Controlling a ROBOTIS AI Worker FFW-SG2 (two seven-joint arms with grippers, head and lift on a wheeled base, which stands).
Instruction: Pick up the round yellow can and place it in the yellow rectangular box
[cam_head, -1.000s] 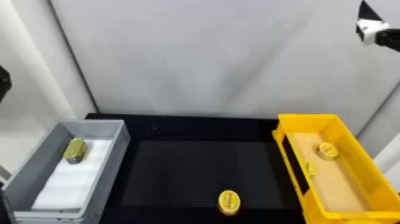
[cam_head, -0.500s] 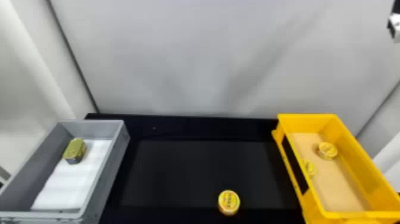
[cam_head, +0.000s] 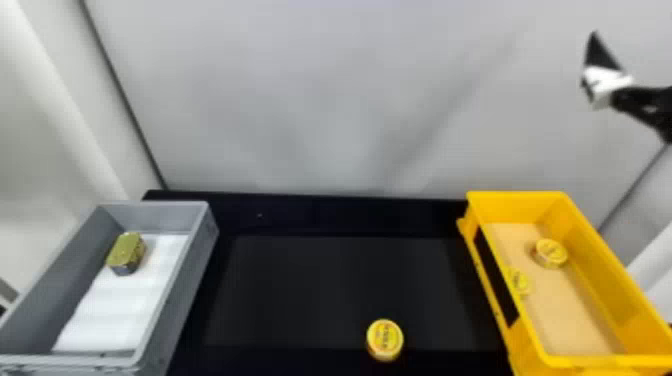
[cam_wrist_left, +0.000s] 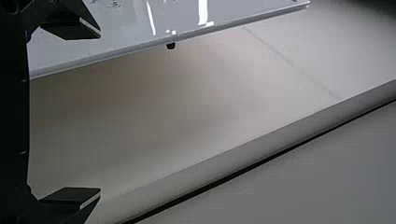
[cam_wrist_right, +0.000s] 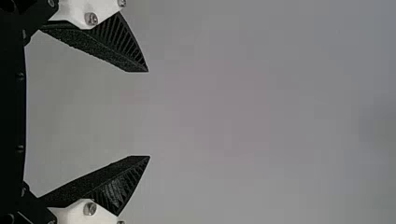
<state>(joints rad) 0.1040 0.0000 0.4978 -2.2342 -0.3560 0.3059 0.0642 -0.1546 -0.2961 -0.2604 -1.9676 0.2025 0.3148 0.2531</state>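
The squat round yellow can (cam_head: 384, 338), its bright lid darkly marked, sits on the black table (cam_head: 320, 285) toward the head view's five o'clock. Right gripper (cam_head: 603, 75), toward two o'clock, and left gripper (cam_wrist_left: 100, 113) gape empty.

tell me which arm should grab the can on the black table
Right, most likely: its claw is open, over on the yellow box side, and the can sits nearer that box than the grey box.

Yellow can (cam_head: 384, 338), seemingly upright, outside yellow box (cam_head: 517, 209)
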